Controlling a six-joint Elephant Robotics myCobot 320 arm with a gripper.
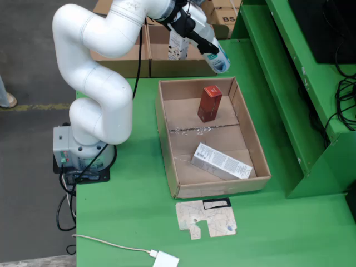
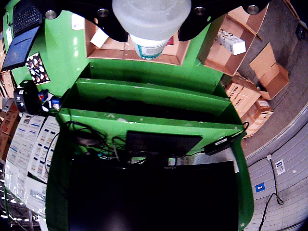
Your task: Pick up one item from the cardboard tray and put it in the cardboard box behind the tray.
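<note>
The gripper (image 1: 216, 58) carries a light, stiff, smooth-sided tube (image 2: 148, 29) beyond the tray (image 1: 167, 133), held by its body.

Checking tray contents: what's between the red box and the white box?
From above, only bare tray floor with a shiny tape strip separates red box from white box.

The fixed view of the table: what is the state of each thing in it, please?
Red box: standing upright in the far part of the tray.
White box: lying flat in the near part of the tray.
Tray: open on top.
Bottle: lifted, tilted, beyond the tray's far edge.
End effector: holding the bottle.
Cardboard box: open, behind the tray.
Cardboard scrap: flat on the table.
</note>
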